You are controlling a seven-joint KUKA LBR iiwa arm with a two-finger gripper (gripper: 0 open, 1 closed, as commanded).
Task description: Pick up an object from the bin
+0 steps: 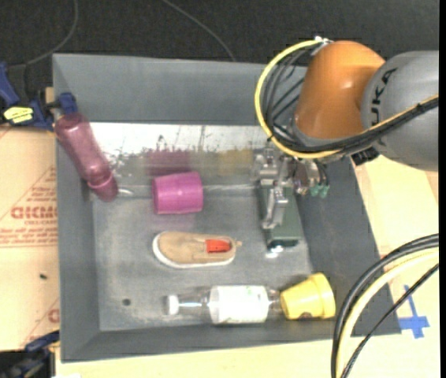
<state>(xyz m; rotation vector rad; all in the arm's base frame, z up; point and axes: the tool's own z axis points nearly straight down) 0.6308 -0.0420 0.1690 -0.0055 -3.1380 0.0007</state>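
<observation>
My gripper [273, 239] reaches down to the bin floor in the right half, under the orange wrist cover. A small dark green block [288, 228] lies right against its right side; whether it is gripped I cannot tell. A tan shoe [195, 250] with a red patch inside lies on its sole just left of the gripper. A yellow cup [310, 298] lies tipped over near the front right corner.
A white bottle [231, 303] lies along the front wall beside the yellow cup. A magenta cup [178, 193] lies in the middle toward the back. A purple bottle [85, 154] leans in the back left corner.
</observation>
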